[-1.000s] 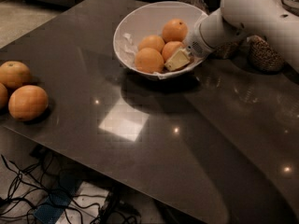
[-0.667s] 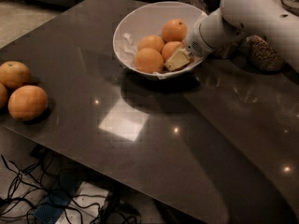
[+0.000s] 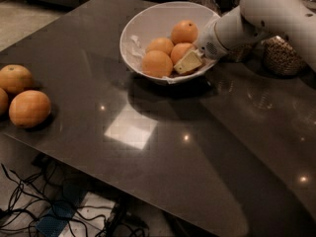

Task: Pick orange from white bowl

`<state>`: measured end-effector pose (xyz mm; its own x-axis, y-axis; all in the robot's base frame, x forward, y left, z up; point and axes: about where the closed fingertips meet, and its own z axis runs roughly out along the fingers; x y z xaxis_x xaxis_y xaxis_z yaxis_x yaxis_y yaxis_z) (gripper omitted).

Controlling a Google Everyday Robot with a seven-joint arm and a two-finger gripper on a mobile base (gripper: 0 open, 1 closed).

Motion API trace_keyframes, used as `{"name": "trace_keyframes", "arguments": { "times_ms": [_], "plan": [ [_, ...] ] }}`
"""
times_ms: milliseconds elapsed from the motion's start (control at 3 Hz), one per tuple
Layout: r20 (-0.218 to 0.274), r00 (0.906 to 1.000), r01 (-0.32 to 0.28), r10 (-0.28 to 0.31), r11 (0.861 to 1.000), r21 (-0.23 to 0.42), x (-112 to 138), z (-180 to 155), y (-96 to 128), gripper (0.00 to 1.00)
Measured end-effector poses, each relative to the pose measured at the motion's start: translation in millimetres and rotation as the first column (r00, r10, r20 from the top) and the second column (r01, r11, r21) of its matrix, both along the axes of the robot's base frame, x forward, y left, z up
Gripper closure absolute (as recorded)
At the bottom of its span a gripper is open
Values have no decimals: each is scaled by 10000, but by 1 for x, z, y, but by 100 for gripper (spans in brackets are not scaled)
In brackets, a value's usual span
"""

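The white bowl [image 3: 143, 26] stands at the back of the dark table, with crinkled white lining inside. Several oranges lie in it: one at the back [image 3: 184, 32], one in the middle [image 3: 159, 45], one at the front [image 3: 157, 63], and one on the right [image 3: 179, 51]. My gripper [image 3: 187, 63] reaches in over the bowl's right rim from the white arm [image 3: 256, 14]. Its cream tip sits low in the bowl against the right orange, partly covering it.
Two loose oranges lie at the table's left edge: [image 3: 15, 78], [image 3: 29, 108] and a cut-off one [image 3: 2, 100]. A glass jar of nuts [image 3: 281, 56] stands behind the arm at the right. Cables lie on the floor below the front edge [image 3: 59, 211].
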<state>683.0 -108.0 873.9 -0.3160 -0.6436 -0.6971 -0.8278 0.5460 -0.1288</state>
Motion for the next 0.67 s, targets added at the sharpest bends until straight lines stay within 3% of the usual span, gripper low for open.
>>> {"name": "trace_keyframes", "arguments": {
  "times_ms": [667],
  "plan": [
    [69,9944,-1055,1057,9821,1561,-10,37,7,100]
  ]
}}
